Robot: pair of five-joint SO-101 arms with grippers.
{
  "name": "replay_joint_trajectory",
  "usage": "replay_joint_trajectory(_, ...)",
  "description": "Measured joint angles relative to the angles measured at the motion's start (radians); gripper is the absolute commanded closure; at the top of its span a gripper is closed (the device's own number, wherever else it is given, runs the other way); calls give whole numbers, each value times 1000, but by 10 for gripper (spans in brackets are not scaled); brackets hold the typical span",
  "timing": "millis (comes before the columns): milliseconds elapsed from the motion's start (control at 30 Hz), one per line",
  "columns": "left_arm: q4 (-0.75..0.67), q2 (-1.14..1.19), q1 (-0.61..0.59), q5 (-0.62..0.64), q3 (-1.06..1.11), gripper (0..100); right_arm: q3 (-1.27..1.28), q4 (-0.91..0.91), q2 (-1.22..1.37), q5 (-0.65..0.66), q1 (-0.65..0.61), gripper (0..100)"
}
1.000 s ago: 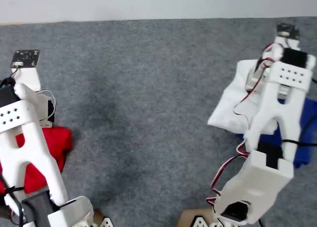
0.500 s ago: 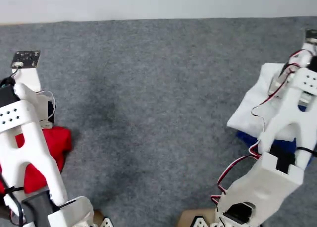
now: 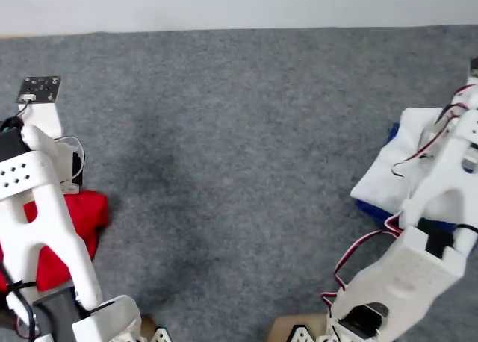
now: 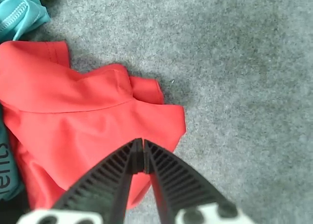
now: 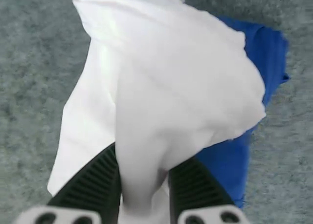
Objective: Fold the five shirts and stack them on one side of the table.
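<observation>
Four colours of cloth are what you can count right now: one red shirt, one white, one blue, and teal that may be one garment or two. Your red shirt (image 4: 73, 111) lies crumpled on the grey counter (image 3: 224, 133) at its left edge, close to the base of the left arm (image 3: 37, 200), which covers part of it from above. Teal cloth (image 4: 17, 11) touches the red shirt at one corner. A second strip of teal shows along another side of the red shirt, partly under it, and you cannot tell whether the two patches belong together. Your left gripper (image 4: 143, 148) hangs over the red shirt's edge with its two jaws pressed together and nothing between them. Whether the tips touch the cloth is unclear.

At the right edge of the counter, the white shirt (image 5: 161, 82) lies bunched on top of the blue shirt (image 5: 261, 57) and covers most of it. In the high view, blue peeks out at the white shirt's far corner and below its near edge. Your right gripper (image 5: 142, 165) is clamped on a fold of the white shirt, with the cloth pinched between both jaws. The right arm (image 3: 433, 207) stretches over that pile. Red and teal sit at one edge of the counter, white and blue at the opposite edge, well apart.
</observation>
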Motion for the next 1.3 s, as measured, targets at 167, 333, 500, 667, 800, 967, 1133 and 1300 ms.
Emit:
replay_joint_trajectory(167,0,0,0,0,0,994,0,-12,2,52,35,989)
replay_joint_trajectory(333,0,0,0,0,0,994,0,-28,9,86,48,989)
replay_joint_trajectory(500,0,0,0,0,0,994,0,-41,74,132,64,982)
replay_joint_trajectory(667,0,0,0,0,0,994,0,-46,94,189,84,828)
replay_joint_trajectory(800,0,0,0,0,0,994,-6,-32,94,198,89,717)
replay_joint_trajectory(967,0,0,0,0,0,994,-92,44,94,199,95,713)
replay_joint_trajectory(1133,0,0,0,0,0,994,-152,152,57,201,98,715)
replay_joint_trajectory(1300,0,0,0,0,0,994,-160,209,54,201,51,716)
